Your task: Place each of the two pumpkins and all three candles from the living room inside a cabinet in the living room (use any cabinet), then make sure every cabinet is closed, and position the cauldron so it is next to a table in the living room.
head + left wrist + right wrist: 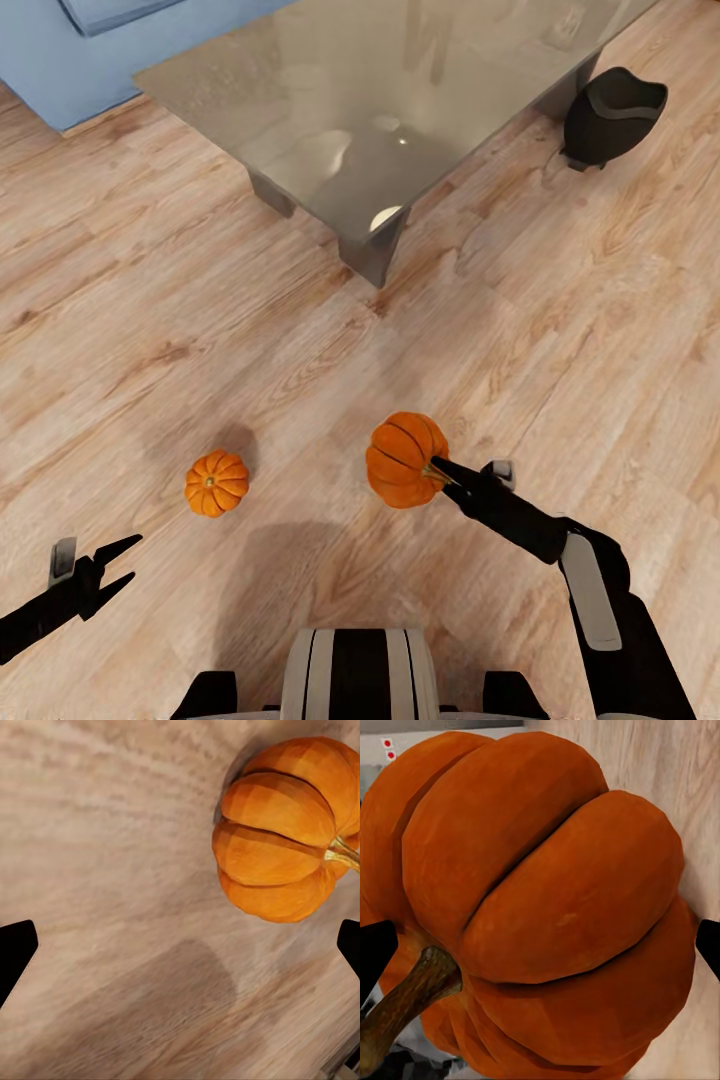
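Over the light plank floor, my right gripper is clamped on one pumpkin, which bulks large between its fingers in the right wrist view. My left gripper hangs spread and empty, near the second pumpkin on the floor. Farther off, the cauldron stands just beside the grey table.

Both arms are black, and the right arm has a long grey strip on it. Each gripper, left and right, has thin, pointy black fingers and a small grey block beside them. The trunk is white with black stripes.
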Controlling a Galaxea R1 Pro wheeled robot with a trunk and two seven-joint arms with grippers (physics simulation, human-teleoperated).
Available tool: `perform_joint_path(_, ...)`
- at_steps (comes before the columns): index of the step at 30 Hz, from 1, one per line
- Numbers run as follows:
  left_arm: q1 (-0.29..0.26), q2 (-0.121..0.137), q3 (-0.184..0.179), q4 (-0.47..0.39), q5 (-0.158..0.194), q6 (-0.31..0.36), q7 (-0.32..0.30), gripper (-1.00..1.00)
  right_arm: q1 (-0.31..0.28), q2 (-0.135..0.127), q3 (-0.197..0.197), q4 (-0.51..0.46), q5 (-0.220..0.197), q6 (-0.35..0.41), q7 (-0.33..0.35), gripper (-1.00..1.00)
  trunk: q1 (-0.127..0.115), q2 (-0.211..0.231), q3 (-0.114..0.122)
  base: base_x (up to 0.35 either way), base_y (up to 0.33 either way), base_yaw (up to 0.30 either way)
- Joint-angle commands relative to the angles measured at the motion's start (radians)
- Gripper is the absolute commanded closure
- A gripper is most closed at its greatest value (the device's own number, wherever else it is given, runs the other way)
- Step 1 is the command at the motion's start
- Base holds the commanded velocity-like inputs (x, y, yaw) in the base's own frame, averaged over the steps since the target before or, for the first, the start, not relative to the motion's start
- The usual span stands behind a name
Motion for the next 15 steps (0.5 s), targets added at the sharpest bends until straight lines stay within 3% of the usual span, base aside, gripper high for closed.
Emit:
perform_joint_path(1, 0.0, 0.0, 0.0, 0.0, 0.0, 0.001, 0.0, -1.0, 0.001, 0.002, 0.0, 0.0, -0.004, -0.001, 0.004, 1.0, 0.0, 0.0, 0.0, 0.0, 0.0, 0.0)
perform_joint_path(8, 0.0, 0.003, -0.001, 0.0, -0.002, 0.007, 0.0, -1.0, 0.002, 0.01, 0.004, 0.0, 0.003, -0.013, 0.008, 1.0, 0.0, 0.0, 0.0, 0.019, -0.001, 0.0)
perform_joint_path(15, 0.0, 0.005, -0.002, 0.0, -0.003, 0.003, 0.0, -1.0, 0.003, 0.013, 0.006, 0.0, 0.007, -0.014, 0.008, 1.0, 0.0, 0.0, 0.0, 0.251, -0.094, 0.0)
